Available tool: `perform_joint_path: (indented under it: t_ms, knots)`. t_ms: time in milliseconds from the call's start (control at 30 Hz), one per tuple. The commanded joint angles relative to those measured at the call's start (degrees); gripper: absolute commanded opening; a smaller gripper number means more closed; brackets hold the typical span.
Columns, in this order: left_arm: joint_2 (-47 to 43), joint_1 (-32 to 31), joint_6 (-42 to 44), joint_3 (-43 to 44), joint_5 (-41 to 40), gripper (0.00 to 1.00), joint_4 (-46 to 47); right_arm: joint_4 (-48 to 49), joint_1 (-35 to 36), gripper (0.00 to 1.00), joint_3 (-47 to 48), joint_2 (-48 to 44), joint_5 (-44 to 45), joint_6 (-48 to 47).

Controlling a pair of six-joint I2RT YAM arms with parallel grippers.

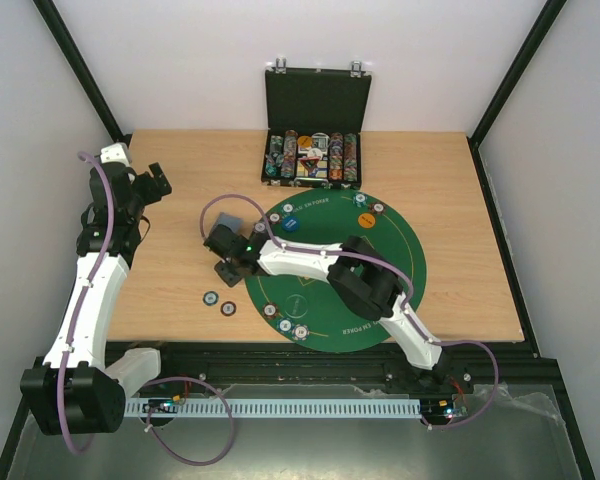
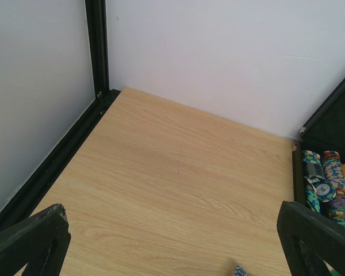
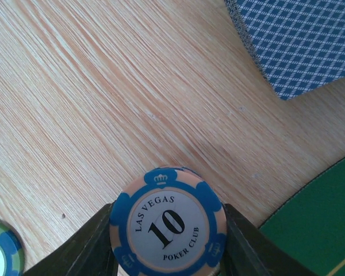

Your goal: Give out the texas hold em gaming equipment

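Poker chip (image 3: pixel 168 221), blue-and-peach rim, marked "Las Vegas 10 Poker Club", clamped edge to edge in the right end effector (image 1: pixel 223 268). It sits face-up to the wrist camera over bare desk (image 3: pixel 75 86). Whether it touches the wood cannot be told.

Handling (judged): a rigid, light disc with smooth faces and a thin rim. The hold across the full diameter, as shown, is the secure one. Off-centre pressure would likely let it pivot or squirt out.

Deck of cards (image 3: pixel 299 46), blue-checked backs, lies just ahead and to the right of the end effector. The cards are judged thin, flexible and slippery, so the stack shears easily. It is best taken across the long edges as a squared block.

Counts:
- One chip is held.
- Two loose chips (image 1: pixel 218 302) lie on the desk close behind the end effector.
- On the green mat (image 1: pixel 400 290), eight chips are visible. Three (image 1: pixel 286 323) are at its near rim, three (image 1: pixel 281 208) at its far-left rim and two (image 1: pixel 377 209) on its far side.
- One orange button (image 1: pixel 363 217) lies beside those last chips.
- There is one deck. Its card number cannot be counted.
- One black case (image 1: pixel 313 158) holding chip rows stands far ahead.

The left end effector (image 2: pixel 172 247) is spread wide and empty, well to the left of all equipment.
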Motion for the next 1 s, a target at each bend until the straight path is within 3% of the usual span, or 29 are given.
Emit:
perform_joint_path:
  t_ms: [0,967]
  knots:
    - [-0.15,0.18,0.31,-0.59,-0.09,0.99,0.92,-2.56,0.89,0.43,1.82,1.39,1.55,-1.26]
    - [-0.13,0.18,0.37,-0.54,0.08,0.99,0.92,-1.58,1.07,0.67,1.71,1.49,1.60,0.21]
